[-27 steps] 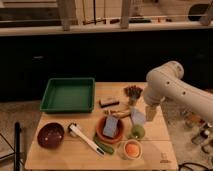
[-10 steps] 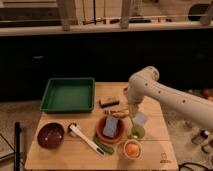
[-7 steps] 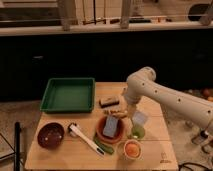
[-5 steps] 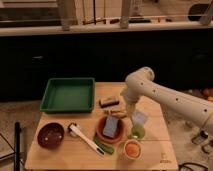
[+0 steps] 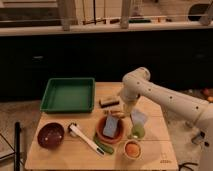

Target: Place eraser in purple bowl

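The eraser [image 5: 109, 102], a small pale block over a dark base, lies on the wooden table [image 5: 155, 150] just right of the green tray. The purple bowl [image 5: 50, 135] stands at the table's front left, with nothing showing in it. My gripper [image 5: 125, 110] hangs from the white arm at the table's middle right, pointing down. It is just right of the eraser and slightly nearer the front. I cannot see it touching the eraser.
A green tray [image 5: 68, 94] sits at the back left. An orange bowl [image 5: 101, 135] holds a blue-grey block [image 5: 112, 127]. A white-handled tool [image 5: 85, 138] lies beside it. A green cup [image 5: 137, 131] and a small white cup [image 5: 132, 149] stand at the front right.
The arm has swung left across the table, from the right side to just beside the eraser. The objects on the table have not moved.
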Controlling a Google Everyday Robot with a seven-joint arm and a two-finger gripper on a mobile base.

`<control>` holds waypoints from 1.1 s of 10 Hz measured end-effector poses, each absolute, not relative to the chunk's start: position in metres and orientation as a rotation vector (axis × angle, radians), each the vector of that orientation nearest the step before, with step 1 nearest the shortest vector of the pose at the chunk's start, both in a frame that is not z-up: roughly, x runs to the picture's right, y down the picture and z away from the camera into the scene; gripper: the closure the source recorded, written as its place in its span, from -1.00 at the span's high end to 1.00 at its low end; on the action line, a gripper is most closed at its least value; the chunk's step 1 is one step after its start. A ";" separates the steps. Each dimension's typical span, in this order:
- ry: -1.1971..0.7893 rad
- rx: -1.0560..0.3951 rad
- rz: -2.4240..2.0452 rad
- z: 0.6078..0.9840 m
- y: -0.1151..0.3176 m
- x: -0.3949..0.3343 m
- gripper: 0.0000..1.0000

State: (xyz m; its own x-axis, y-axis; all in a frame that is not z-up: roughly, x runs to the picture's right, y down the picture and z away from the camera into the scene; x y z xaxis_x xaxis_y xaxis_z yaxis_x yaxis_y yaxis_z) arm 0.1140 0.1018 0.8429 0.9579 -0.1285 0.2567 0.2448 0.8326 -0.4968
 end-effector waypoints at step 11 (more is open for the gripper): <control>-0.288 -0.594 -0.303 0.882 0.106 0.088 0.60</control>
State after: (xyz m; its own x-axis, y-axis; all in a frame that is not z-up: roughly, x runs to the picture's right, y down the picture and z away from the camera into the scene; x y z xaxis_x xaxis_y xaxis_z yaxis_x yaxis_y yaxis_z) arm 0.0882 0.1056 0.8823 0.9162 -0.1954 0.3499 0.3593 0.7873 -0.5010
